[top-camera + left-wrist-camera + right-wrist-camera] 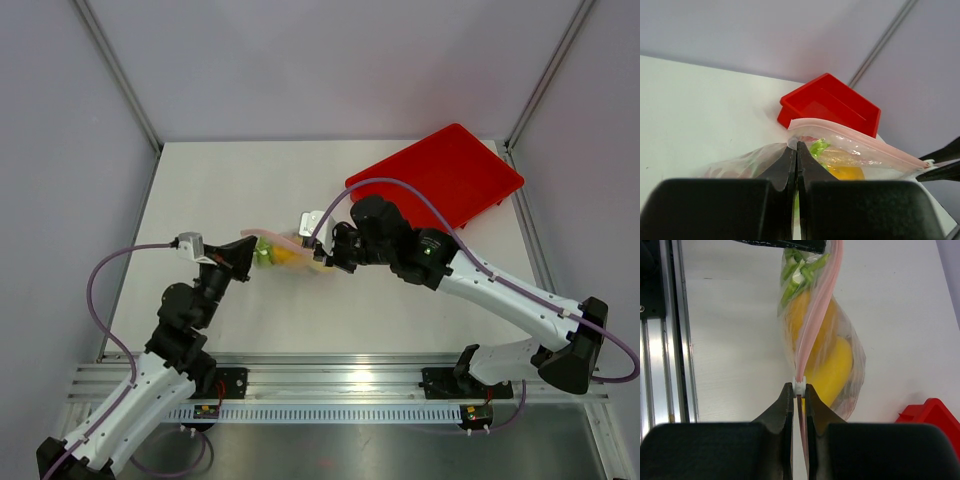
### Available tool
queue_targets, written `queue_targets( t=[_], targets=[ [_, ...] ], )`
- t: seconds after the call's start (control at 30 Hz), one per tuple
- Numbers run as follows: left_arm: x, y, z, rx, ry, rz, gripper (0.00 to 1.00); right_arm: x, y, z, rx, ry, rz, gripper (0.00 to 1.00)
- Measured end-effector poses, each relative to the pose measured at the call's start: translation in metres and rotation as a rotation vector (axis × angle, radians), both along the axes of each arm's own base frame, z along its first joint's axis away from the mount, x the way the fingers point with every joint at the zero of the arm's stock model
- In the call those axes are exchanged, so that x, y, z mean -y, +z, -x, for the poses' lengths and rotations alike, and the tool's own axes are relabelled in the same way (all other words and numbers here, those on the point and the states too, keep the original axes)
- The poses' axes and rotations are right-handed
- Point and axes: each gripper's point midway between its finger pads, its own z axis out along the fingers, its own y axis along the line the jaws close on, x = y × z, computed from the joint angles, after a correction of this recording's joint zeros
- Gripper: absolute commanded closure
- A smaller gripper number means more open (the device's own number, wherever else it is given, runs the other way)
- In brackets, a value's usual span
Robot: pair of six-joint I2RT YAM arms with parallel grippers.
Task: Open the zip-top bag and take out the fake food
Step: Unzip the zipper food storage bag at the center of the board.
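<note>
The zip-top bag (287,250), yellow and green fake food (832,370) inside, hangs above mid-table (230,190) between the left gripper (796,146), pinched tight on one end, and the right gripper (799,388), clamped on its pink zip strip's other end.

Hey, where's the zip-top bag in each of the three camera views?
Top external: zip-top bag at centre, between left gripper and right gripper.
Left wrist: bag lower centre-right, beyond the closed gripper.
Right wrist: bag upper centre, above the gripper.
Shared landmark: red tray, upper right from above, centre in left wrist, bottom-right corner in right wrist.
</note>
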Motion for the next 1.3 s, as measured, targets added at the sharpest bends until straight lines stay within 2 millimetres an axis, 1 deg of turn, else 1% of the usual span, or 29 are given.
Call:
queue_targets(
  t=[0.17, 0.27, 0.47, 0.63, 0.77, 0.93, 1.0, 1.03, 1.07, 1.1, 1.17, 1.2, 1.3],
  targets=[
    [-0.018, -0.008, -0.004, -0.049, 0.094, 0.014, 1.00, 0.002, -0.002, 0.000, -0.005, -0.008, 0.003, 0.99],
    [-0.030, -0.007, -0.003, -0.048, 0.148, 0.031, 1.00, 0.002, -0.001, 0.000, -0.005, -0.009, 0.001, 0.99],
    [-0.048, -0.004, 0.001, -0.041, 0.224, 0.056, 1.00, 0.004, -0.001, 0.000, -0.012, -0.019, 0.002, 0.99],
    [-0.059, -0.001, 0.003, -0.028, 0.271, 0.071, 1.00, 0.010, -0.006, 0.000, -0.034, -0.047, 0.029, 0.99],
    [-0.067, -0.005, 0.004, -0.031, 0.311, 0.070, 1.00, 0.013, -0.008, 0.001, -0.050, -0.058, 0.041, 0.98],
    [-0.072, -0.008, 0.004, -0.037, 0.333, 0.068, 1.00, 0.016, -0.011, 0.003, -0.062, -0.063, 0.051, 0.96],
    [-0.073, -0.008, 0.004, -0.038, 0.339, 0.067, 1.00, 0.016, -0.011, 0.003, -0.065, -0.064, 0.053, 0.72],
    [-0.073, -0.008, 0.004, -0.037, 0.339, 0.066, 1.00, 0.016, -0.011, 0.003, -0.071, -0.066, 0.051, 0.62],
    [-0.074, -0.008, 0.003, -0.037, 0.346, 0.063, 1.00, 0.016, -0.012, 0.004, -0.075, -0.068, 0.052, 0.57],
    [-0.075, -0.009, 0.003, -0.034, 0.352, 0.059, 1.00, 0.018, -0.012, 0.004, -0.077, -0.068, 0.056, 0.47],
    [-0.075, -0.010, 0.002, -0.024, 0.352, 0.051, 1.00, 0.019, -0.011, 0.006, -0.082, -0.064, 0.054, 0.42],
    [-0.074, -0.011, 0.001, -0.021, 0.346, 0.044, 1.00, 0.019, -0.010, 0.007, -0.082, -0.060, 0.048, 0.35],
    [-0.069, -0.010, 0.001, -0.003, 0.320, 0.038, 1.00, 0.018, -0.002, 0.012, -0.085, -0.037, 0.016, 0.33]
  ],
)
